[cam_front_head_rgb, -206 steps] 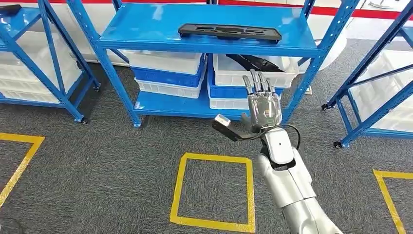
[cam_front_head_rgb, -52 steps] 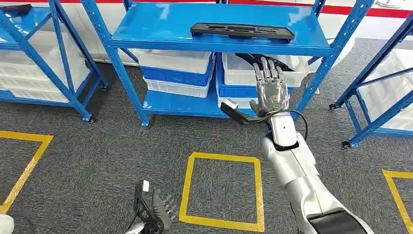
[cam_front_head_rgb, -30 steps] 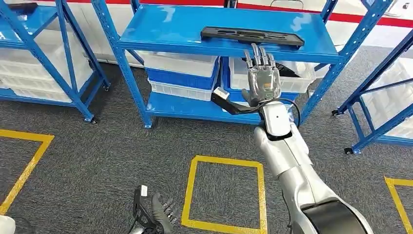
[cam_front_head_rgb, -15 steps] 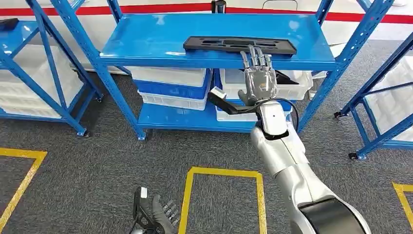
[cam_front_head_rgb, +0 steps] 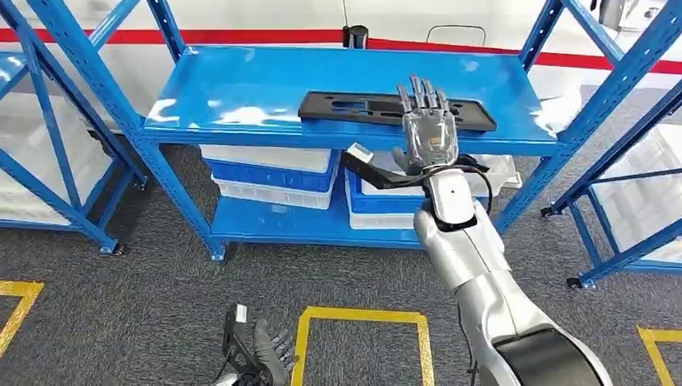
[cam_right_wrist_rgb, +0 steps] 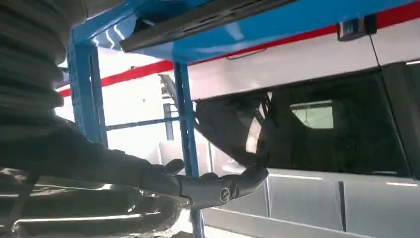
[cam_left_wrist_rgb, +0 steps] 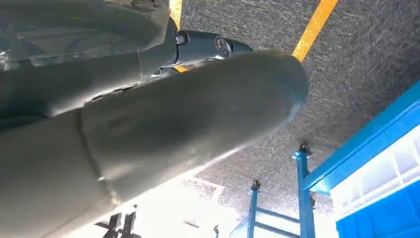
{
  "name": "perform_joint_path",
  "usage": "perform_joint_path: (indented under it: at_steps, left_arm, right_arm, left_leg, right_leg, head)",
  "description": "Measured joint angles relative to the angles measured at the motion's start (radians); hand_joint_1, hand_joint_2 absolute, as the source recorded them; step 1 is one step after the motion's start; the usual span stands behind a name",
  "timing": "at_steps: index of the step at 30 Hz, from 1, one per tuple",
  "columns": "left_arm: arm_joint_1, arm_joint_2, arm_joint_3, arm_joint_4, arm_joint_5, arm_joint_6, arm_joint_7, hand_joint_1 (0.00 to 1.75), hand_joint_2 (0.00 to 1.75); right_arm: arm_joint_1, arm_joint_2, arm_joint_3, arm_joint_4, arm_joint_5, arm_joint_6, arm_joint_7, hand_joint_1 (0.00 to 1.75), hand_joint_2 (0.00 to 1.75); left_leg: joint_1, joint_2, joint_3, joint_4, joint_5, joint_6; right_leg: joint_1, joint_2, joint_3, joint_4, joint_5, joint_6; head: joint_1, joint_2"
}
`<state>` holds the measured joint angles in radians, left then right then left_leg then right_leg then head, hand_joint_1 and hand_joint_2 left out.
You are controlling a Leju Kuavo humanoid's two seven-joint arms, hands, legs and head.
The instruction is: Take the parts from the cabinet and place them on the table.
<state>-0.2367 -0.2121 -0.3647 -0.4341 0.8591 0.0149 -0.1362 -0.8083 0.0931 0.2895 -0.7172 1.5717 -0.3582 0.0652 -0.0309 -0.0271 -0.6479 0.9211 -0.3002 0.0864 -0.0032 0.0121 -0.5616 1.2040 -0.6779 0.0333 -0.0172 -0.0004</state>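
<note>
I am finding no words, numbers or brand names that I can read anywhere. I am seeing one small round emblem on a finger of my right hand (cam_right_wrist_rgb: 148, 183) in the right wrist view, but it is too small to make out as any letter or brand.
</note>
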Motion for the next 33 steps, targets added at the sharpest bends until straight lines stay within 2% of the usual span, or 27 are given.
perform_joint_path:
  at_steps: [2,3,4,5,6,7,8,9,10,12,13,14,15,16,17,18,19,20,22,24,25,27,28,29,30,31,33]
  left_arm:
    - [0.0,-0.001,0.0,0.0,0.0,0.0,0.0,0.0,0.0]
    - [0.0,-0.001,0.0,0.0,0.0,0.0,0.0,0.0,0.0]
    - [0.0,-0.001,0.0,0.002,0.0,0.0,0.001,0.0,0.0]
    - [0.001,-0.001,0.0,0.003,0.0,0.0,0.002,0.0,0.0]
    - [0.003,-0.001,0.0,0.003,0.0,0.001,0.002,0.0,0.0]
    - [0.003,-0.001,0.0,0.003,0.0,0.002,0.003,0.0,0.0]
    - [0.002,-0.001,0.0,0.003,0.002,0.003,0.005,0.0,0.0]
    - [0.001,-0.001,-0.001,0.003,0.002,0.003,0.008,0.0,0.0]
    - [0.0,-0.002,-0.002,0.003,0.002,0.003,0.008,0.0,0.0]
    - [-0.002,-0.002,-0.005,0.003,0.004,0.004,0.01,0.0,0.0]
    - [-0.002,-0.002,-0.008,0.003,0.004,0.005,0.011,0.0,0.0]
    - [-0.001,-0.002,-0.011,0.003,0.004,0.006,0.011,0.0,0.0]
    - [-0.002,-0.002,-0.012,0.003,0.004,0.01,0.011,0.0,0.0]
    - [-0.003,-0.002,-0.014,0.003,0.004,0.011,0.011,0.0,0.0]
    - [-0.004,-0.002,-0.017,0.003,0.002,0.011,0.01,0.0,0.0]
    - [-0.006,-0.002,-0.019,0.003,-0.001,0.011,0.008,0.0,0.0]
    - [-0.009,-0.002,-0.022,0.004,-0.001,0.01,0.007,0.0,0.0]
    - [-0.012,-0.003,-0.025,0.004,-0.002,0.008,0.006,0.0,0.0]
    - [-0.014,-0.003,-0.026,0.004,-0.002,-0.003,0.0,0.0,0.0]
    - [-0.013,-0.003,-0.027,0.003,-0.002,-0.007,-0.003,0.0,0.0]
    - [-0.014,-0.004,-0.027,0.003,-0.002,-0.009,-0.005,0.0,0.0]
    - [-0.014,-0.004,-0.029,0.005,-0.002,-0.009,-0.006,0.0,0.0]
    - [-0.011,-0.004,-0.03,0.006,-0.002,-0.009,-0.006,0.0,0.0]
    - [-0.008,-0.004,-0.031,0.008,-0.002,-0.009,-0.006,0.0,0.0]
    - [-0.005,-0.004,-0.031,0.008,-0.002,-0.009,-0.006,0.0,0.0]
    - [-0.004,-0.003,-0.032,0.008,-0.002,-0.009,-0.006,0.0,0.0]
    - [-0.005,-0.004,-0.033,0.008,-0.002,-0.009,-0.006,0.0,0.0]
  right_arm:
    - [0.0,-0.001,0.0,-0.001,0.0,0.0,0.0,0.0,1.75]
    - [0.001,-0.003,0.0,-0.001,0.0,0.0,0.0,0.0,1.75]
    - [0.007,-0.006,0.0,0.0,0.0,-0.001,0.0,0.0,1.75]
    - [0.01,-0.005,0.0,0.0,0.0,-0.001,0.0,0.0,1.75]
    - [0.013,-0.007,0.0,-0.001,0.0,-0.001,0.0,0.0,1.75]
    - [0.014,-0.007,0.0,-0.001,0.0,-0.001,0.0,0.0,1.75]
    - [0.013,-0.006,0.0,-0.004,0.0,-0.001,0.002,0.0,1.75]
    - [0.013,-0.006,0.0,-0.008,0.0,-0.001,0.003,0.0,1.75]
    - [0.013,-0.006,0.0,-0.01,0.0,-0.001,0.004,0.0,1.75]
    - [0.016,-0.008,0.0,-0.011,0.0,-0.001,0.006,0.0,1.75]
    - [0.019,-0.009,0.0,-0.012,0.0,-0.001,0.007,0.0,1.75]
    - [0.025,-0.01,0.0,-0.013,0.0,-0.001,0.009,0.0,1.75]
    - [0.03,-0.012,-0.001,-0.014,0.0,-0.001,0.011,0.0,1.75]
    - [0.032,-0.014,-0.001,-0.017,0.0,-0.001,0.012,0.0,1.75]
    - [0.033,-0.016,-0.002,-0.02,0.0,-0.001,0.012,0.0,1.75]
    - [0.032,-0.017,-0.003,-0.024,0.0,-0.001,0.013,0.0,1.75]
    - [0.029,-0.018,-0.004,-0.024,0.0,-0.001,0.013,0.0,1.75]
    - [0.026,-0.019,-0.005,-0.024,0.0,-0.001,0.013,0.0,1.75]
    - [0.03,-0.024,-0.008,-0.029,0.0,-0.001,0.013,0.0,1.75]
    - [0.032,-0.025,-0.01,-0.035,0.0,-0.002,0.013,0.0,1.75]
    - [0.029,-0.028,-0.01,-0.037,0.0,-0.003,0.013,0.0,1.75]
    - [0.04,-0.033,-0.01,-0.036,0.0,-0.003,0.013,0.0,1.75]
    - [0.054,-0.037,-0.01,-0.034,0.0,-0.003,0.013,0.0,1.75]
    - [0.066,-0.04,-0.01,-0.033,0.0,-0.003,0.013,0.0,1.75]
    - [0.073,-0.042,-0.01,-0.033,0.0,-0.003,0.013,0.0,1.75]
    - [0.076,-0.045,-0.011,-0.033,0.0,-0.003,0.013,0.0,1.75]
    - [0.075,-0.045,-0.011,-0.033,0.0,-0.003,0.013,0.0,1.75]
  left_leg:
    - [0.0,-0.005,0.004,0.018,-0.019,-0.005]
    - [0.0,-0.006,0.002,0.027,-0.027,-0.008]
    - [-0.007,-0.011,-0.001,0.039,-0.035,-0.015]
    - [-0.006,-0.012,-0.005,0.044,-0.037,-0.018]
    - [-0.005,-0.012,-0.006,0.044,-0.038,-0.02]
    - [-0.005,-0.012,-0.006,0.043,-0.038,-0.021]
    - [-0.009,-0.014,-0.007,0.047,-0.042,-0.023]
    - [-0.009,-0.008,-0.019,0.059,-0.057,-0.033]
    - [-0.004,0.002,-0.04,0.111,-0.085,-0.046]
    - [0.015,0.018,-0.126,0.282,-0.149,-0.063]
    - [0.022,0.024,-0.169,0.353,-0.168,-0.069]
    - [0.027,0.025,-0.194,0.384,-0.165,-0.072]
    - [0.034,0.025,-0.191,0.362,-0.136,-0.075]
    - [0.037,0.026,-0.161,0.293,-0.088,-0.076]
    - [0.04,0.027,-0.114,0.193,-0.031,-0.075]
    - [0.04,0.028,-0.07,0.097,0.011,-0.072]
    - [0.035,0.026,-0.045,0.101,-0.017,-0.072]
    - [0.031,0.023,-0.044,0.087,-0.02,-0.068]
    - [0.027,0.023,-0.041,0.084,-0.055,-0.054]
    - [0.036,0.019,-0.023,0.065,-0.061,-0.043]
    - [0.032,0.017,-0.015,0.061,-0.067,-0.035]
    - [0.03,0.017,-0.002,0.061,-0.08,-0.02]
    - [0.028,0.014,0.005,0.061,-0.087,-0.018]
    - [0.026,0.008,0.011,0.061,-0.093,-0.016]
    - [0.023,0.004,0.019,0.061,-0.099,-0.016]
    - [0.019,0.0,0.028,0.061,-0.106,-0.016]
    - [0.015,-0.002,0.049,0.062,-0.121,-0.019]
  right_leg:
    - [-0.003,-0.001,0.022,-0.166,0.121,0.027]
    - [-0.004,-0.002,0.028,-0.241,0.178,0.029]
    - [-0.003,-0.005,0.028,-0.241,0.203,0.017]
    - [-0.003,-0.005,0.036,-0.241,0.204,0.005]
    - [-0.002,-0.005,0.034,-0.239,0.203,-0.001]
    - [-0.002,-0.005,0.033,-0.239,0.203,-0.002]
    - [-0.015,-0.005,0.038,-0.246,0.207,-0.009]
    - [-0.019,-0.005,0.047,-0.248,0.207,-0.011]
    - [-0.024,-0.007,0.053,-0.249,0.202,-0.021]
    - [-0.024,-0.007,0.061,-0.248,0.195,-0.033]
    - [-0.024,-0.007,0.064,-0.248,0.19,-0.034]
    - [-0.024,-0.006,0.068,-0.248,0.186,-0.033]
    - [-0.025,-0.006,0.075,-0.248,0.179,-0.03]
    - [-0.026,-0.005,0.086,-0.248,0.171,-0.027]
    - [-0.027,-0.004,0.1,-0.248,0.161,-0.023]
    - [-0.028,-0.004,0.113,-0.249,0.149,-0.018]
    - [-0.021,-0.005,0.11,-0.254,0.144,-0.013]
    - [-0.013,-0.005,0.109,-0.251,0.141,-0.006]
    - [-0.017,-0.007,0.106,-0.256,0.131,0.008]
    - [-0.014,-0.012,0.113,-0.255,0.114,0.021]
    - [-0.013,-0.012,0.094,-0.211,0.099,0.017]
    - [-0.012,-0.012,-0.004,-0.037,0.036,0.001]
    - [-0.01,-0.011,-0.057,0.044,0.019,0.0]
    - [-0.009,-0.011,-0.097,0.089,0.021,0.004]
    - [-0.009,-0.011,-0.113,0.079,0.048,0.013]
    - [-0.009,-0.011,-0.109,0.028,0.094,0.023]
    - [-0.009,-0.012,-0.066,-0.16,0.221,0.036]
  head:
    - [0.0,0.0]
    - [0.0,0.0]
    - [-0.001,0.0]
    - [-0.001,0.0]
    - [-0.003,0.0]
    - [-0.001,0.0]
    - [-0.004,0.0]
    - [0.001,0.0]
    - [-0.012,0.0]
    - [-0.014,0.0]
    - [-0.014,0.0]
    - [-0.015,0.0]
    - [-0.014,0.0]
    - [-0.015,0.0]
    - [-0.014,0.0]
    - [-0.015,0.0]
    - [-0.011,0.0]
    - [-0.013,0.0]
    - [-0.019,0.0]
    - [-0.016,0.0]
    - [-0.015,0.0]
    - [-0.015,0.0]
    - [-0.013,0.0]
    - [-0.013,0.0]
    - [-0.013,0.0]
    - [-0.013,0.0]
    - [-0.013,0.0]
